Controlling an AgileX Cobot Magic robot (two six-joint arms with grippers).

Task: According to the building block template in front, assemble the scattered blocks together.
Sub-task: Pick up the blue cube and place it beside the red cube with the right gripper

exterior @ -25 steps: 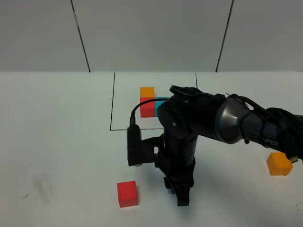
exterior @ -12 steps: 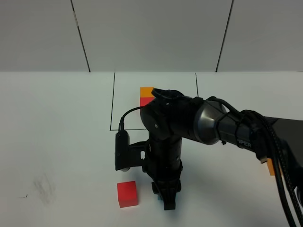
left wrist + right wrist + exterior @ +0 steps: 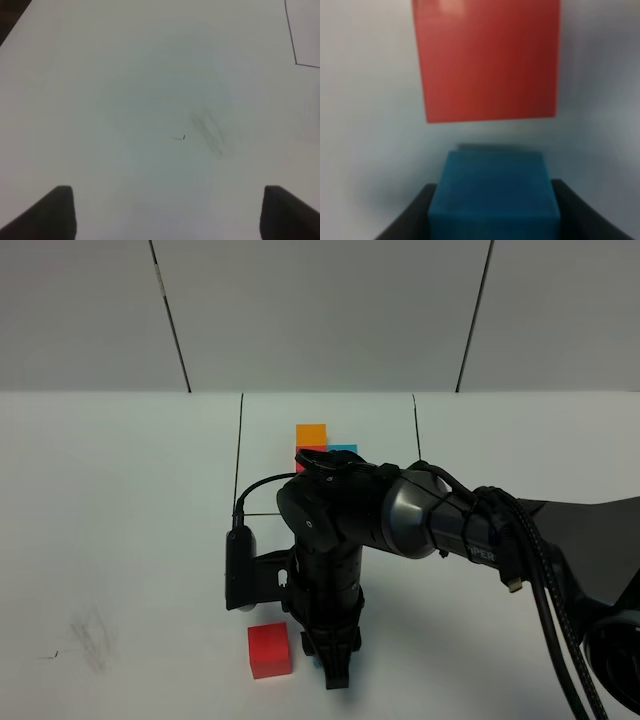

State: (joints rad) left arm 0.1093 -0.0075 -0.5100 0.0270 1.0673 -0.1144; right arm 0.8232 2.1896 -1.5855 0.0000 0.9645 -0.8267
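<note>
Pinching the cyan cube (image 3: pixel 494 192) between its two dark fingers (image 3: pixel 407 222), the right gripper (image 3: pixel 333 670) hangs low over the white table (image 3: pixel 120 540), just beside the red cube (image 3: pixel 269 650). The wrist view puts the two cubes near but apart, with a strip of table between them. Cannot tell whether the cyan one rests on the table or sits just clear of it. Orange cube shows only in the template. Template (image 3: pixel 312 433) lies well behind, inside its drawn black frame, partly hidden by the arm. Left gripper (image 3: pixel 167 215) is spread wide over bare table, nothing between its tips.

Handling, my guess: cubes rigid, light, matte, not slippery. Flat opposite faces suit a centred squeeze; a hold near an edge may let one twist. A nudge would likely shift the red one.
</note>
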